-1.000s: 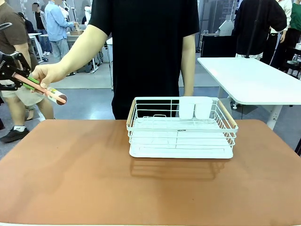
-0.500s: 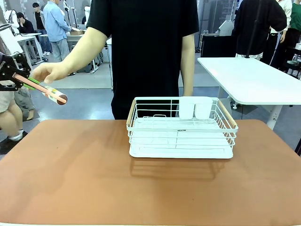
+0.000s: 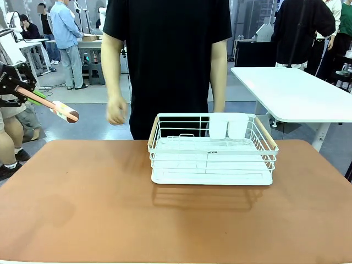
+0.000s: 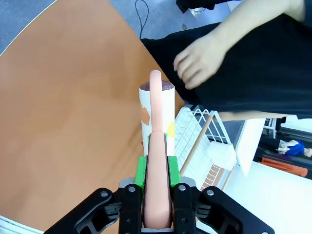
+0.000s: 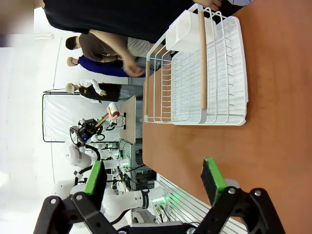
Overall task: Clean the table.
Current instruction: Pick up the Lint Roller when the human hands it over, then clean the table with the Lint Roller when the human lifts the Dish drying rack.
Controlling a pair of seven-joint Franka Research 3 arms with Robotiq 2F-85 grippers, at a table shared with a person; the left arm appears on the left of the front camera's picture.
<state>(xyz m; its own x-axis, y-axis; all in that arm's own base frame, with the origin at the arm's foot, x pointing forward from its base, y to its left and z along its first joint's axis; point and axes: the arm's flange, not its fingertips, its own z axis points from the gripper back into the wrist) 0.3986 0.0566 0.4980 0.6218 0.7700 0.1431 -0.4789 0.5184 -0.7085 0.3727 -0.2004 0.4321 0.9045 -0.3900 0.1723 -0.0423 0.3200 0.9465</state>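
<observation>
The terracotta counter (image 3: pixel 99 214) spreads wide below me. A white wire rack (image 3: pixel 212 159) stands on it right of centre, toward the far edge, with a white cup insert (image 3: pixel 228 125) hooked in the rack's back corner.

My left hand (image 3: pixel 28 93) hangs in the air off the counter's far left corner, higher than the top and not touching it. It is clenched on the pink handle (image 3: pixel 43 101) of a roller tool, a green pad pressing each side. The paper-wrapped roller head (image 3: pixel 66 112) points in toward the counter. From my left wrist, the brown top lies beneath and beside the head, and the rack sits beyond it.

My right hand (image 5: pixel 153 179) hovers over the counter with its fingers spread wide, grasping nothing, and the rack lies ahead of it.

The person's hand (image 3: pixel 116 113) hangs by the far edge between roller head and rack, apart from both.
</observation>
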